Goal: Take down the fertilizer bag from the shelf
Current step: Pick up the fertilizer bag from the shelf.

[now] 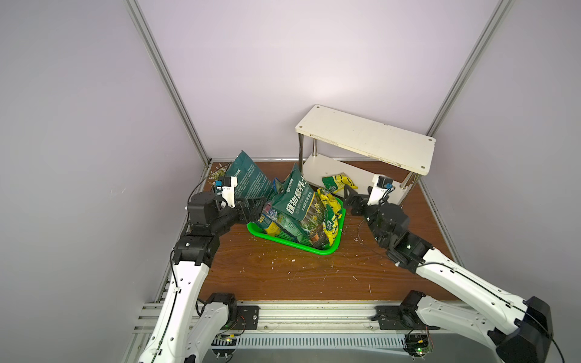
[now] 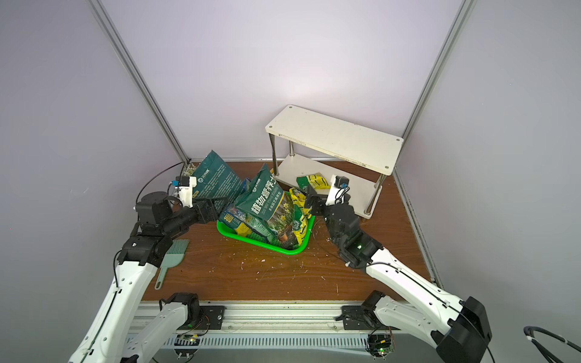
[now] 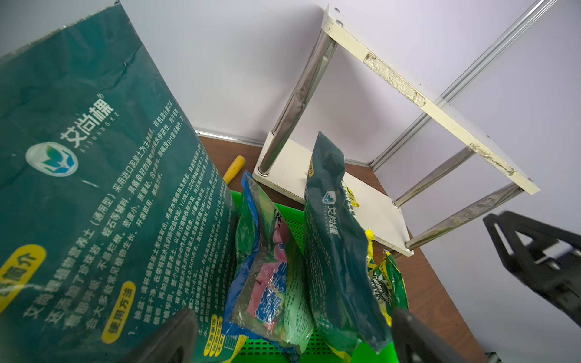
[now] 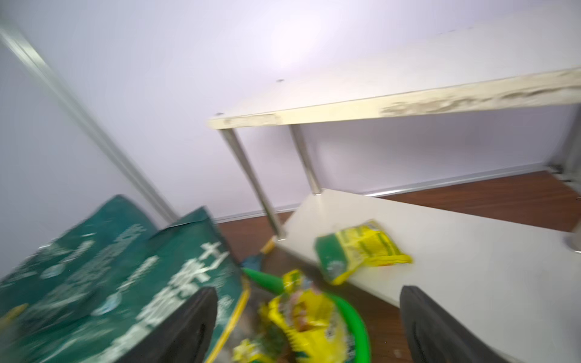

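The fertilizer bag (image 1: 339, 183) lies flat on the lower board of the shelf (image 1: 366, 138), at the bench's (image 1: 283, 273) far right corner; the upper board hides much of that tier. The right end effector (image 1: 348, 195) stands released just beside it, its wrist view blurred. The left end effector (image 1: 257, 206), also released, sits against the green basket's (image 1: 295, 244) crowded bags, fingertips hard to make out.
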{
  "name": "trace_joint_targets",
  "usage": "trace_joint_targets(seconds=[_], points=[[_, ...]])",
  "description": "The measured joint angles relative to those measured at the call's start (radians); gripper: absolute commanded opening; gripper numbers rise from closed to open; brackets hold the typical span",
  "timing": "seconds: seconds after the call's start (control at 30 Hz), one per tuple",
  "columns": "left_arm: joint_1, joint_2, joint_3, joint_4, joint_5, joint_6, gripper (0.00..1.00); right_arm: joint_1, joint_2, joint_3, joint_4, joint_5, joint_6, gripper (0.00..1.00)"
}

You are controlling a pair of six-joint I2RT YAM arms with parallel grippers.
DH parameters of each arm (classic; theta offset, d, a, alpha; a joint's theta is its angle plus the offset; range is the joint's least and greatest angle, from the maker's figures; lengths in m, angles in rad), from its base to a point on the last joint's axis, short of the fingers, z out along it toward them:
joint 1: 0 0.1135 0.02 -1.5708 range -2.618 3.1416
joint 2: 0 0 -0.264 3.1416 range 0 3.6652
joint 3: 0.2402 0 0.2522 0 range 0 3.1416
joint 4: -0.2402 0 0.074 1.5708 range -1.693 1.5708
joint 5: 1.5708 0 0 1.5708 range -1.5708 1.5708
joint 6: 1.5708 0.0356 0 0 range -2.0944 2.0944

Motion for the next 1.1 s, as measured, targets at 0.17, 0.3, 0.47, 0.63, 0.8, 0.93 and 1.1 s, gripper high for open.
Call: trace_joint_targets(seconds=[0.17, 0.3, 0.47, 0.63, 0.8, 0.93, 1.1], points=[[0.005, -0.002, 0.000, 0.000, 0.005, 0.000, 1.00, -0.115, 0.240, 0.111, -0.029, -0.129, -0.144, 0.85], [0.008, -0.014, -0.013, 0.001, 0.006, 0.000, 1.00, -0.150, 0.352, 0.129, -0.051, -0.274, -0.274, 0.85], [0.012, -0.018, -0.015, 0.001, 0.008, 0.000, 1.00, -0.165, 0.478, 0.206, -0.085, -0.298, -0.499, 0.85], [0.012, -0.024, -0.023, 0.002, 0.012, 0.000, 1.00, -0.188, 0.518, 0.228, -0.105, -0.270, -0.646, 0.80], [0.012, -0.027, -0.026, 0.002, 0.016, 0.000, 0.99, -0.210, 0.559, 0.265, -0.127, -0.247, -0.766, 0.79], [0.012, -0.030, -0.026, 0.002, 0.018, 0.000, 1.00, -0.215, 0.626, 0.315, -0.149, -0.235, -0.837, 0.80], [0.012, -0.030, -0.026, 0.002, 0.018, 0.000, 1.00, -0.214, 0.720, 0.383, -0.189, -0.232, -0.892, 0.81]])
